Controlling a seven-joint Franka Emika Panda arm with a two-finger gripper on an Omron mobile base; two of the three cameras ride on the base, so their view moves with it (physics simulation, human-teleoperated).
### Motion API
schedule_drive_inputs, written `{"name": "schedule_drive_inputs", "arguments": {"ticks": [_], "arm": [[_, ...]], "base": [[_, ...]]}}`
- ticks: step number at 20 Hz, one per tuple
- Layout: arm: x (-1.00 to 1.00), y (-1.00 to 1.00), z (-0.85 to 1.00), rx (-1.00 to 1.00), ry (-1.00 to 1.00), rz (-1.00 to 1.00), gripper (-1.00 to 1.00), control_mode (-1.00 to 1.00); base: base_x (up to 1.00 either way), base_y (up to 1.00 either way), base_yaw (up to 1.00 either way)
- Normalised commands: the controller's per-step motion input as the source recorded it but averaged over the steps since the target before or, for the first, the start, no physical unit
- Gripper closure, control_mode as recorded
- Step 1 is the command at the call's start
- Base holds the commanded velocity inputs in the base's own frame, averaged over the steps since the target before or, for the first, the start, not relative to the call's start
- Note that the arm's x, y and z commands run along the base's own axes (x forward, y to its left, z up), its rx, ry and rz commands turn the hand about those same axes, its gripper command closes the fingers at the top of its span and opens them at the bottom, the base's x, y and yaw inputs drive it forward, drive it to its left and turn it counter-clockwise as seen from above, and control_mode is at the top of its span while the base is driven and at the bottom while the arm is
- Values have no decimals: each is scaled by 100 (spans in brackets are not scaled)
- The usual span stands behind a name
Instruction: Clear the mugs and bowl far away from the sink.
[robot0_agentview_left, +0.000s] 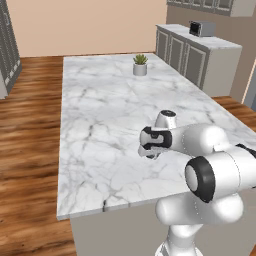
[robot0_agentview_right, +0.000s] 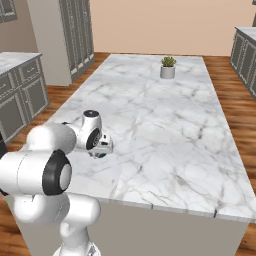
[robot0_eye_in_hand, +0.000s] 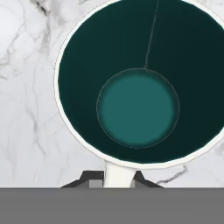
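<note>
A white mug with a dark teal inside (robot0_eye_in_hand: 138, 109) sits right under the hand, seen from straight above. Its white handle (robot0_eye_in_hand: 119, 175) runs down between the two dark fingertips, and my gripper (robot0_eye_in_hand: 116, 180) is shut on that handle. In the base views the gripper (robot0_agentview_left: 151, 153) (robot0_agentview_right: 101, 151) points down over the near part of the marble island counter (robot0_agentview_left: 100, 115), with a sliver of the teal mug (robot0_agentview_right: 102, 155) showing below the hand. The bowl and the sink are out of view.
A small plant in a pale pot (robot0_agentview_left: 140, 66) (robot0_agentview_right: 167, 70) stands at the far end of the island. Grey cabinets with a small appliance (robot0_agentview_left: 201, 28) line the back right wall. The island's front edge (robot0_agentview_left: 115, 204) lies close below the hand.
</note>
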Motion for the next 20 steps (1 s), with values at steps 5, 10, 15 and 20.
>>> {"name": "schedule_drive_inputs", "arguments": {"ticks": [5, 10, 15, 20], "arm": [[29, 0, -32, 2, 13, 0, 100, -100], [32, 0, -47, 0, 3, 0, 100, -100], [36, 0, -57, 0, 0, 0, 100, -100], [23, 0, -17, 0, 4, 0, -100, -100]], "base": [[0, 0, 0], [0, 0, 0], [0, 0, 0], [0, 0, 0]]}}
